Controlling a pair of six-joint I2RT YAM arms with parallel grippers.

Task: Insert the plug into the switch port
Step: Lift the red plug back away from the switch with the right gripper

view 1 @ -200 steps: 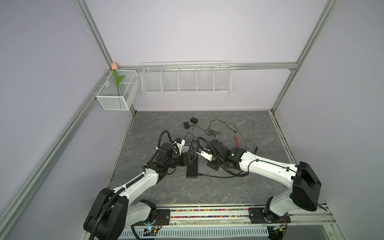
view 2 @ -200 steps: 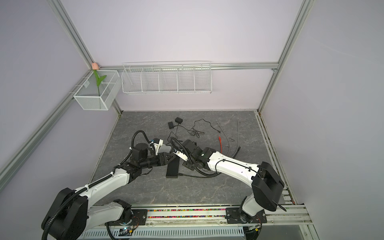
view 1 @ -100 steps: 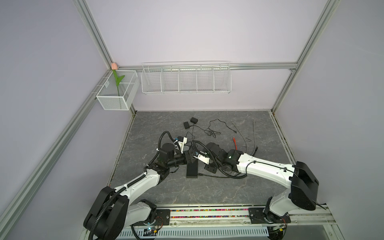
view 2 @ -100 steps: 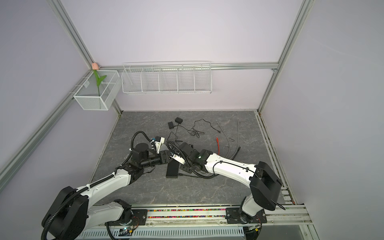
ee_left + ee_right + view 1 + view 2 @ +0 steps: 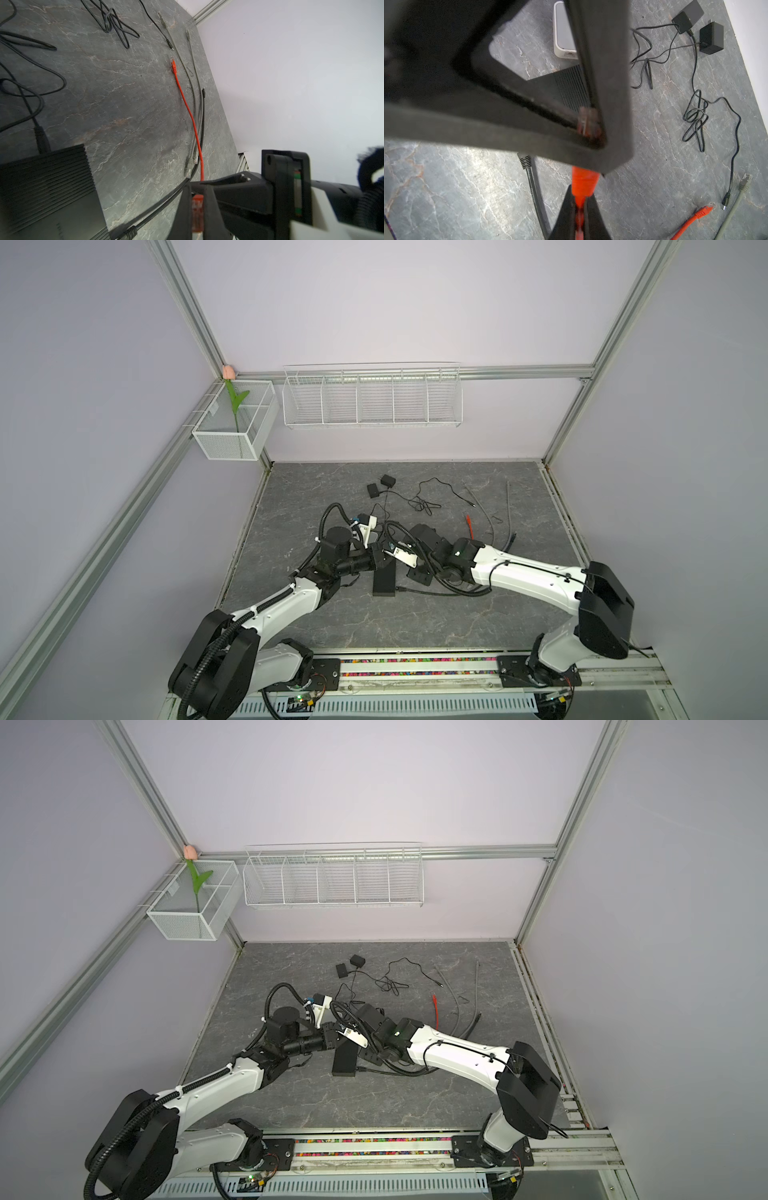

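above black switch (image 5: pixel 384 583), left hand (image 5: pixel 198 192) clenched on orange plug (image 5: pixel 197 209), right hand (image 5: pixel 580 199) pinching cable (image 5: pixel 583 182) just behind

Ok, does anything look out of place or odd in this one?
One thing: the left gripper and right gripper both have jaws shut on the same end of the orange cable, left on the plug, right just behind it, by the black switch. Likely a handover, not a fault.

Mid-table, my left gripper (image 5: pixel 197 193) and right gripper (image 5: pixel 580 205) meet above the far end of the switch (image 5: pixel 384 583), the plug (image 5: pixel 197 209) between them. A small box (image 5: pixel 563 31) sits just beyond. Two adapters (image 5: pixel 387 480) lie far behind; loose cables (image 5: pixel 195 104) lie right.
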